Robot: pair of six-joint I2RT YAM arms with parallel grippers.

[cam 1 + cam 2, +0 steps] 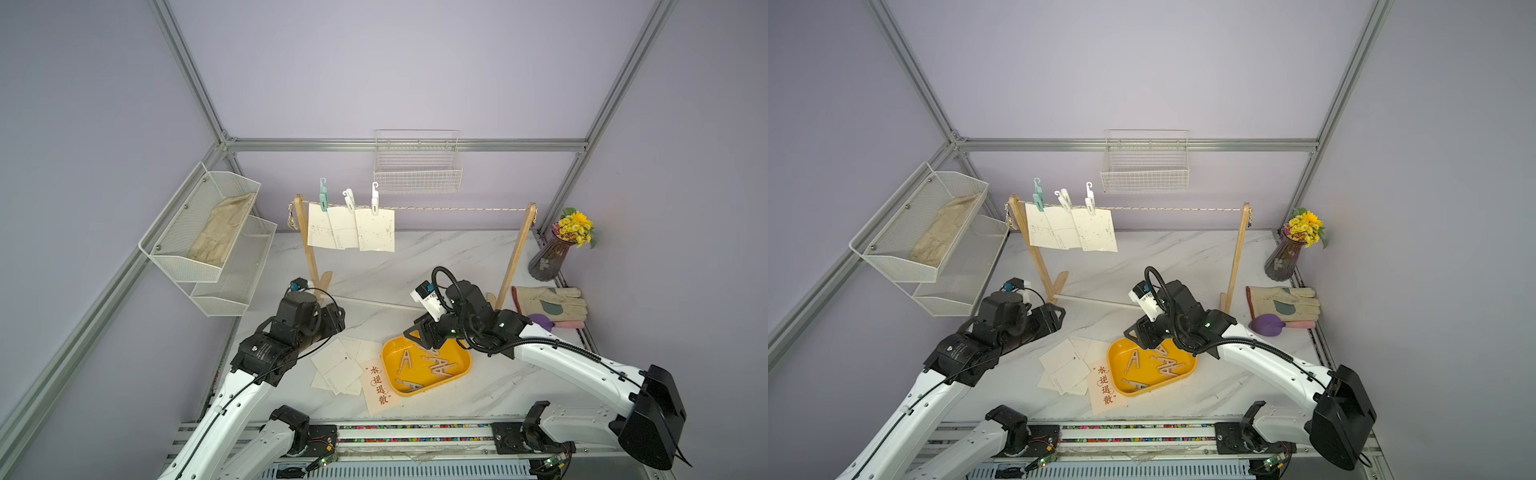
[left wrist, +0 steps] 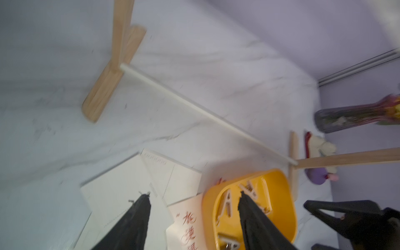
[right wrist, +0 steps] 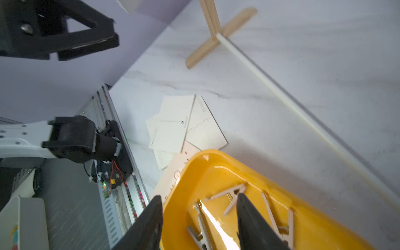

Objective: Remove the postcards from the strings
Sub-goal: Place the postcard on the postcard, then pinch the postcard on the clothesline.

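Grippers: my left gripper [image 2: 192,195] and right gripper [image 3: 199,195] both spread, empty, with the right one over the yellow tray [image 1: 463,368].
On the line: three postcards [image 1: 351,228] hang from the string [image 1: 457,208], upper left of centre — my left arm nearer, string running crosswise.

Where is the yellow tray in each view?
Top view: yellow tray, lower centre, right gripper over its far rim.
Top view: tray, lower centre too.
Left wrist: tray just past the left gripper.
Right wrist: tray under the right gripper.
Shared landmark: white rod joining the stand's feet.
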